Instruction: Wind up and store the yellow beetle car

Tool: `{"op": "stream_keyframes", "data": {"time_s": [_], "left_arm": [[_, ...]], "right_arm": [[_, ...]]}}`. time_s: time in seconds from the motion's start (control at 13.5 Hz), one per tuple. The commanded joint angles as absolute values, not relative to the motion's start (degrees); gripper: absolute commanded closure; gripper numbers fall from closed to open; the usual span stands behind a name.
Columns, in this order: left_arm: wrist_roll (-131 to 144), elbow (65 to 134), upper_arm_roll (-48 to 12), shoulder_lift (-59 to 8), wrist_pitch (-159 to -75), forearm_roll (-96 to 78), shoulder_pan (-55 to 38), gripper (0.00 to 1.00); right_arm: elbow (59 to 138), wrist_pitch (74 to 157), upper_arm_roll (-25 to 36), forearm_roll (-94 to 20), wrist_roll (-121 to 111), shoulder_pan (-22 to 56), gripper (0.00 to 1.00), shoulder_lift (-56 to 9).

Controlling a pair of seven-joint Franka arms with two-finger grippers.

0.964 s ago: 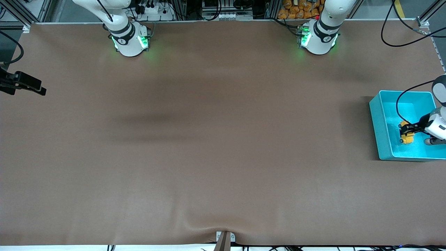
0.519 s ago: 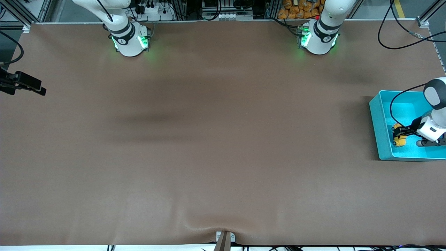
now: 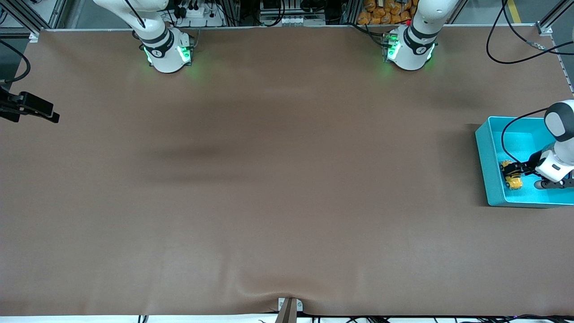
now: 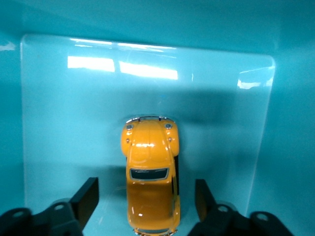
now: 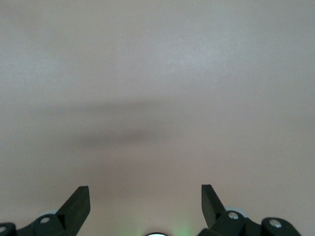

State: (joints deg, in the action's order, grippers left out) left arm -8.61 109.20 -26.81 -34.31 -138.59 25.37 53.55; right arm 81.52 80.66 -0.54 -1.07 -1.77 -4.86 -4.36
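My left claw (image 4: 146,199) is inside the bin (image 3: 489,166) at the table's left-arm end, fingers spread w/ the car (image 4: 150,177) between them on the bin floor, untouched. Right claw (image 5: 145,204) waits open over bare table (image 3: 269,179).

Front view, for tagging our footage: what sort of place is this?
Likely a robotics lab: two arm bases bolted to a brown-covered table, aluminium framing and loose cables along its edge.
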Motion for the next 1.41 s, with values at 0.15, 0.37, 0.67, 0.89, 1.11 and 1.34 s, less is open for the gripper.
{"op": "stream_keyframes", "data": {"time_s": [0.15, 0.37, 0.67, 0.89, 1.11, 1.34], "left_arm": [[-9.41, 108.55, -29.96, -24.54, -128.6, 23.04, 55.28, 0.0], [-9.49, 103.82, -32.68, -19.88, -117.72, 17.77, 55.28, 0.0], [-9.06, 92.23, -37.86, -17.32, -103.92, 13.28, 55.28, 0.0], [-9.05, 83.88, -41.03, -17.31, -96.79, 13.18, 55.28, 0.0], [-8.35, 80.25, -44.64, -16.97, -92.56, 13.18, 55.28, 0.0], [-8.61, 79.63, -46.32, -15.04, -91.76, 12.49, 55.02, 0.0]], "right_arm": [[81.21, 80.51, -0.62, -1.23, -1.41, -5.01, 0.0, -4.13], [81.21, 80.51, -0.62, -1.23, -1.32, -5.01, 0.0, -4.13], [81.12, 80.51, -0.62, -1.23, -1.41, -5.01, 0.0, -4.04], [81.12, 80.6, -0.53, -1.23, -1.32, -5.01, 0.0, -4.04], [81.12, 80.6, -0.53, -1.23, -1.32, -5.27, 0.0, -4.04], [81.12, 80.6, -0.53, -1.23, -1.14, -5.36, 0.0, -4.13]]}}
